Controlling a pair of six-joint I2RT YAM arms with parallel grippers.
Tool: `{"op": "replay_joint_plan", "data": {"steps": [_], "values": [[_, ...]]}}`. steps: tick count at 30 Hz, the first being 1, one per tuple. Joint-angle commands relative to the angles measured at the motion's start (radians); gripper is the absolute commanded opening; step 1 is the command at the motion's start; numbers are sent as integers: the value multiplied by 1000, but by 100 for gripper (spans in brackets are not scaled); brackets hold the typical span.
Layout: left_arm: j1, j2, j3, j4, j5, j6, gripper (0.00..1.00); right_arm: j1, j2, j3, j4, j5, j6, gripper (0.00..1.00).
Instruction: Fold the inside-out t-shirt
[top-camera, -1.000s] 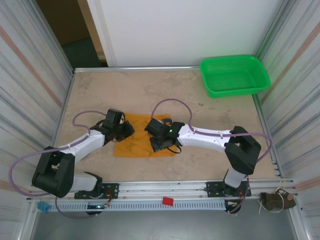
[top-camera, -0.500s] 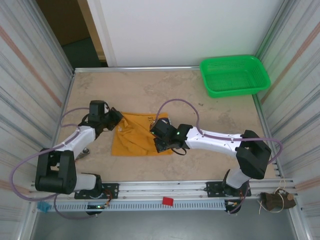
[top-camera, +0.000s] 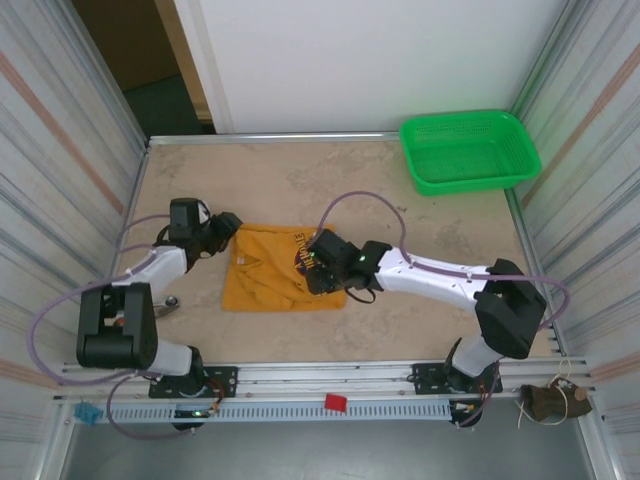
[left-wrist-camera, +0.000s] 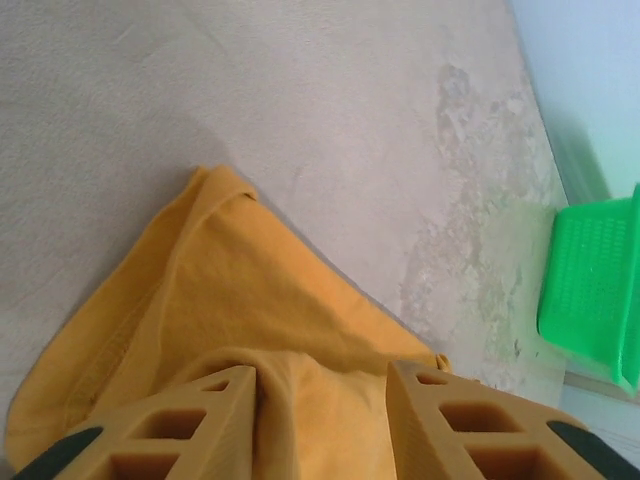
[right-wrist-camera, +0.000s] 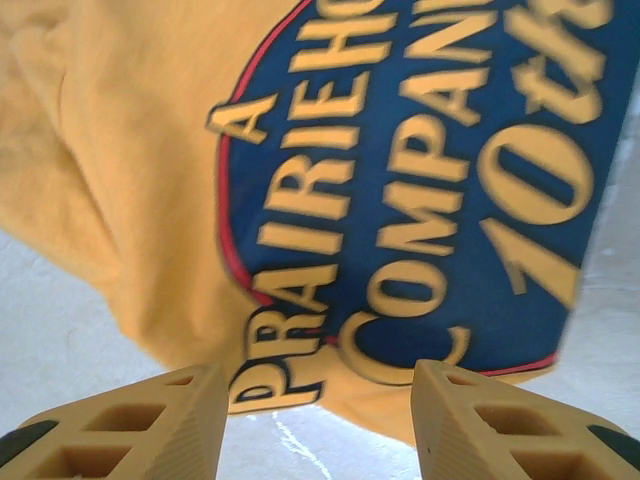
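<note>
The left gripper (left-wrist-camera: 320, 375) has its jaws spread apart. Orange cloth lies in the gap between them, but they are not pinching it. The right gripper (right-wrist-camera: 318, 375) has its jaws spread too. It hangs just over the dark print (right-wrist-camera: 420, 200) with its orange letters, and it holds nothing. Both grippers are at the inside-out t-shirt (top-camera: 265, 285): the left one at its far left corner, the right one at its right end. The shirt lies on the table (top-camera: 300, 180), close to the middle and a bit to the left. It is well away from the green basket (top-camera: 470, 150) in the far right corner. The shirt looks soft, thin and light. It will bend and sag as soon as it is lifted, and it may slide on the smooth table. It will not break. I think the best places to grab it are the edges and corners, one for each gripper, where the cloth is bunched and a jaw can get under it. From above, the shirt is a lumpy block, already doubled over. Its long side runs from left to right. The print faces up at the right end. I cannot tell which way the neck points.
</note>
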Motion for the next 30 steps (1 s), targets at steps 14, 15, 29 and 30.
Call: {"op": "replay_joint_plan", "data": {"steps": [14,15,29,30], "values": [[-265,-369,-198,-301,-214,119,45,-281,179,22,92,-199,55,60],[-290,-349,-200,-293,-226,120,44,-270,177,1,103,-193,73,60],[-404,-64,-124,-190,-357,178,43,-250,187,-78,178,-176,146,47],[-411,-46,-131,-169,-362,172,43,-255,186,-84,186,-179,153,44]]}}
